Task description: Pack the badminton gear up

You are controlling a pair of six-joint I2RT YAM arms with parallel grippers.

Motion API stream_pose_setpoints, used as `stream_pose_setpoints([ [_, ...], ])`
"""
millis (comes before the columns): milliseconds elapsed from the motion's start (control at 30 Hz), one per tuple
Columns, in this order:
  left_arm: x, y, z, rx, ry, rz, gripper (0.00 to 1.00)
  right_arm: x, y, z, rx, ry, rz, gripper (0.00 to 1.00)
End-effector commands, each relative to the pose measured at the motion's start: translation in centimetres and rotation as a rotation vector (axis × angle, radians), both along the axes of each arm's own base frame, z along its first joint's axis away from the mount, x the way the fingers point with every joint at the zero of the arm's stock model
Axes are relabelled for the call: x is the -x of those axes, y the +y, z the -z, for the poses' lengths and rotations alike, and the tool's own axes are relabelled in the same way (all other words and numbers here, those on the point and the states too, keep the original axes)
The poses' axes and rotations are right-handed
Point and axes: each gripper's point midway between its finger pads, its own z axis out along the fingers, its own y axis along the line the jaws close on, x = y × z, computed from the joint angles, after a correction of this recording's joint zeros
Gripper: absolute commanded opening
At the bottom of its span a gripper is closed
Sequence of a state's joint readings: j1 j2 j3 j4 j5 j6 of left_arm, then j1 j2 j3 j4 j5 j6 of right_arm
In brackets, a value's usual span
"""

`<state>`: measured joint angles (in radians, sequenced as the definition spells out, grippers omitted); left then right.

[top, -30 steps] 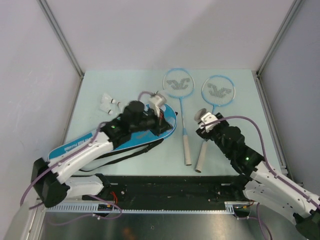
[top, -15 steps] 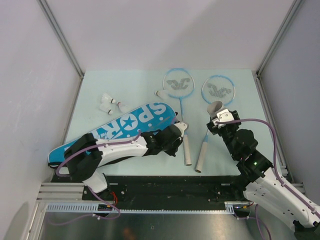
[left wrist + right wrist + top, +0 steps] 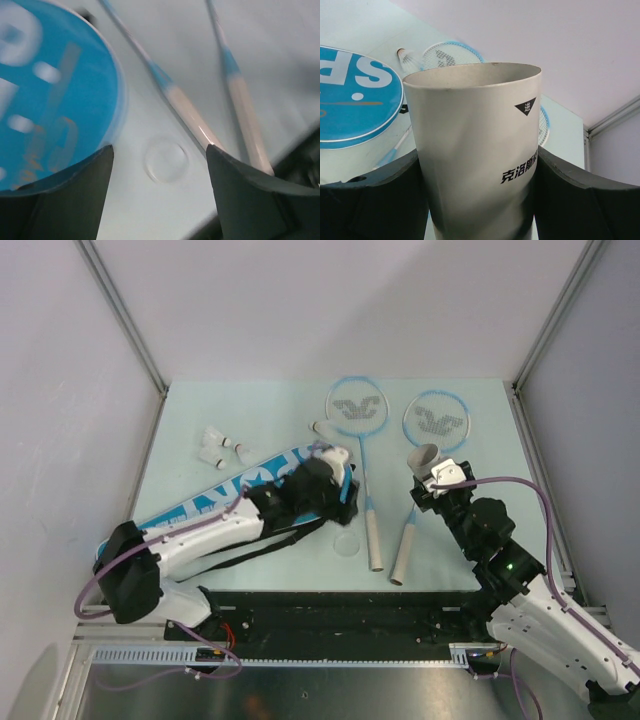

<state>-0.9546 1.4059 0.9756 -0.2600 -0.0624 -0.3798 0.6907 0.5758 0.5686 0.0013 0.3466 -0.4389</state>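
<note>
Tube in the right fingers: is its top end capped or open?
Open: the right wrist view shows the tube's bare rim and inner wall. A clear round disc, perhaps its cap, lies on the table.

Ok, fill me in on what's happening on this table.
Two robot arms are packing up badminton gear. The right gripper is shut on the white tube, holding it by one end. The left gripper is open and empty, hovering beside the end of the blue bag, above a small clear disc on the table. Both rackets and the shuttlecocks lie on the table, not yet packed.
</note>
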Motion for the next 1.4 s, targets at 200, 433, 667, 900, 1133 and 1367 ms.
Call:
stream_pose_setpoints([
  [200,-20.3,4.3,-4.3,-0.252,-0.312,-0.429,0.73,0.3,-0.3,-2.5,-0.205,-0.025,0.031,0.38],
  [433,-28.0,3.4,-0.8,-0.466,-0.405,-0.476,0.68,0.5,-0.8,-2.5,-0.199,-0.028,0.041,0.38],
  [667,-31.4,3.6,1.9,-0.551,-0.425,-0.478,0.59,0.5,-1.1,-2.7,-0.191,-0.037,0.045,0.38],
  [900,-33.3,4.7,4.2,-0.611,-0.422,-0.500,0.50,0.2,-0.9,-2.7,-0.181,-0.042,0.037,0.39],
  [1133,-34.9,5.9,4.6,-0.642,-0.433,-0.511,0.28,0.1,-0.8,-2.6,-0.162,-0.042,0.030,0.38],
  [1367,-35.0,5.6,0.1,-0.593,-0.468,-0.475,0.00,-0.4,0.4,-1.5,-0.124,-0.008,-0.006,0.37],
])
